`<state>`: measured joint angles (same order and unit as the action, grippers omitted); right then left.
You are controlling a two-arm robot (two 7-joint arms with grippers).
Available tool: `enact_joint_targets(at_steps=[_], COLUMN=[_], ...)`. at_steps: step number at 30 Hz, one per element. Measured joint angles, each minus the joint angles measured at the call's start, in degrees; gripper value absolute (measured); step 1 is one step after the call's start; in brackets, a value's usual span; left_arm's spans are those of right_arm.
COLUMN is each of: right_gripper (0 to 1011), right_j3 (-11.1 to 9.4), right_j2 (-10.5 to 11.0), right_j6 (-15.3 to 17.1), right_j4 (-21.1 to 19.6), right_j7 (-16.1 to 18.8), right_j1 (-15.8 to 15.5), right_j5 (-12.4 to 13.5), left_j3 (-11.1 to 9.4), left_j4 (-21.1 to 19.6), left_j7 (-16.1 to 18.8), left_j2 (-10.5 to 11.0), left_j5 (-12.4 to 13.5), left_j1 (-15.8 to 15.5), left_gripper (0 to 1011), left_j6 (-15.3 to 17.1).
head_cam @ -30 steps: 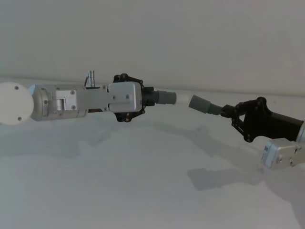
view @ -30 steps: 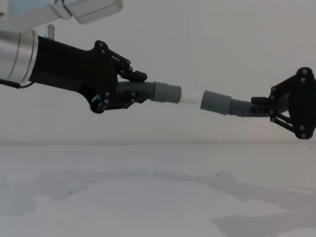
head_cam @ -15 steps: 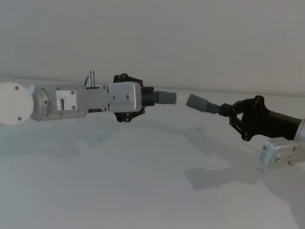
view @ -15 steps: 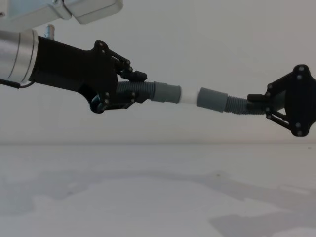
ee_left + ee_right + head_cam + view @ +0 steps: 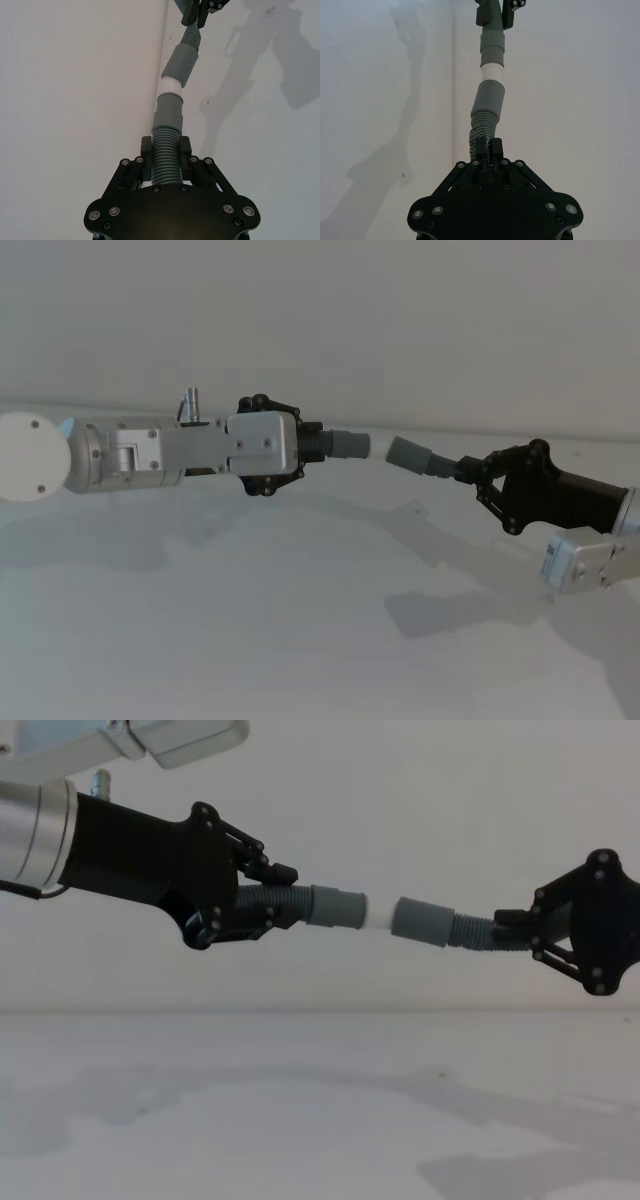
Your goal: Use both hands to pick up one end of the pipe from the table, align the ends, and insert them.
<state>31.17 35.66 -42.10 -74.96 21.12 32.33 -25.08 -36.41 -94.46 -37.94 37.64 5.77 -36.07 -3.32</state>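
Note:
Both pipe pieces hang in the air above the table [image 5: 250, 640]. My left gripper [image 5: 303, 444] is shut on the ribbed part of one piece, whose grey cuff [image 5: 338, 907] ends in a narrow white tip [image 5: 379, 916]. From the right, my right gripper [image 5: 468, 472] is shut on the ribbed part of the other piece. Its grey cuff [image 5: 420, 920] points at the white tip, nearly in line, and its mouth meets the tip. In the left wrist view the tip [image 5: 170, 88] reaches into that cuff [image 5: 181, 64]. The right wrist view shows the same joint [image 5: 492, 72].
The white table [image 5: 300, 1120] lies bare beneath both arms, with only their shadows on it. A pale wall [image 5: 400, 320] stands behind. The silver left arm [image 5: 150, 452] stretches in from the left edge.
My right gripper has carried its piece leftward and raised it slightly. The gap between the two cuffs has shrunk, and less of the white tip shows. The left arm has held still.

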Motion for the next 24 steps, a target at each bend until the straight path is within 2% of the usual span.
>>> enact_joint_targets(at_steps=[24], right_gripper=[46], right_j3=[0.2], right_j2=[-0.1], right_j6=[0.1], right_j4=[-0.1], right_j7=[0.1], right_j1=[0.1], right_j5=[0.1], left_j3=[0.0], left_j4=[0.0], left_j7=[0.0], left_j2=[0.0], left_j5=[0.0], left_j1=[0.0], left_gripper=[300], left_j6=[0.0])
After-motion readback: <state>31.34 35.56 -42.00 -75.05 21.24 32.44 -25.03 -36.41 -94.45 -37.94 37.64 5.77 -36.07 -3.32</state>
